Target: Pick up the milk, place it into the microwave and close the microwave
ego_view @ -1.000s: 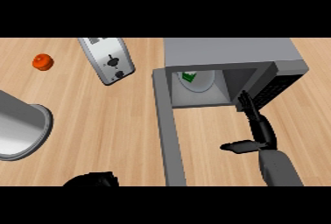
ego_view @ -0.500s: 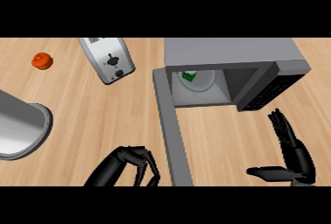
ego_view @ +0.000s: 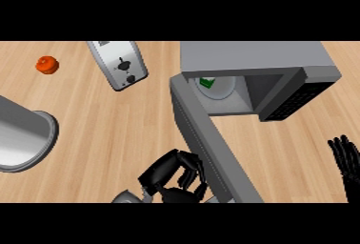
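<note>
Milk (ego_view: 206, 82) inside microwave (ego_view: 253, 55). Curled, empty L hand (ego_view: 173, 173) beside stiff, prob. light door (ego_view: 211, 143); push near free edge. R hand (ego_view: 345, 155) open.

One each: microwave (ego_view: 253, 55), toaster (ego_view: 118, 64), milk (ego_view: 206, 82), pot (ego_view: 21, 138), maybe tomato (ego_view: 47, 64).

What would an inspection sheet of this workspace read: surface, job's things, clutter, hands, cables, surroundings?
Surface: wooden counter, bare between the items.
Job's things: milk already inside the microwave, on its turntable plate; door open, swung toward the robot.
Clutter: toaster left of the microwave; red-orange round item at far left; grey cylindrical vessel at the left edge.
Hands: left hand with curled fingers at the door's outer face, holding nothing; right hand at the right edge, fingers straight.
Cables: nothing seen.
Surroundings: nothing seen beyond the counter.
</note>
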Robot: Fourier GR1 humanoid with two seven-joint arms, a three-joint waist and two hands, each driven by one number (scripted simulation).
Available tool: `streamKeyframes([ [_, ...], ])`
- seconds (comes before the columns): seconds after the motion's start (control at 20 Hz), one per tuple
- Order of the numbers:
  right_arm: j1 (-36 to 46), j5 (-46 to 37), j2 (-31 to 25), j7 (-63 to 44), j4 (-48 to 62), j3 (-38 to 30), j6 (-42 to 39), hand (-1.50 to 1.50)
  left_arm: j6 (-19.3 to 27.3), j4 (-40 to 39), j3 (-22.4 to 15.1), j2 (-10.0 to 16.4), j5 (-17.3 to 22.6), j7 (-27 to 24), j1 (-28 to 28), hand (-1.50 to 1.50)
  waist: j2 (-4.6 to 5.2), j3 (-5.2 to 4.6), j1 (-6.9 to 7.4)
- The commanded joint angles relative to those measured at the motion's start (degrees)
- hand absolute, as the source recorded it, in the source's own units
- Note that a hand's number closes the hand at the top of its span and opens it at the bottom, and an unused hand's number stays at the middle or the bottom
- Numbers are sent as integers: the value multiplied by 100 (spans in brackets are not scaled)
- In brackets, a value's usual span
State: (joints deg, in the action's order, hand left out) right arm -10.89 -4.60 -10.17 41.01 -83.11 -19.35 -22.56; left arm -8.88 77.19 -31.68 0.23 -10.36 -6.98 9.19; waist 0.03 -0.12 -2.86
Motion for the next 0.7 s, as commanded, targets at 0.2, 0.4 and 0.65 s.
streamKeyframes([
  [0.2,-230,690,-176,-312,-815,-57,-572,-150,1455,-1888,-1689,-21,1224,-632,1262,150,60,-7,-195],
  [0.4,-244,1007,-288,-402,-1246,-77,-709,-150,2532,-1628,-2154,-21,1597,-139,1619,150,46,-12,-375],
  [0.65,73,1143,-394,-634,-1518,78,-709,-150,3190,-1880,-2222,-21,2091,-216,2099,150,111,-21,-559],
])
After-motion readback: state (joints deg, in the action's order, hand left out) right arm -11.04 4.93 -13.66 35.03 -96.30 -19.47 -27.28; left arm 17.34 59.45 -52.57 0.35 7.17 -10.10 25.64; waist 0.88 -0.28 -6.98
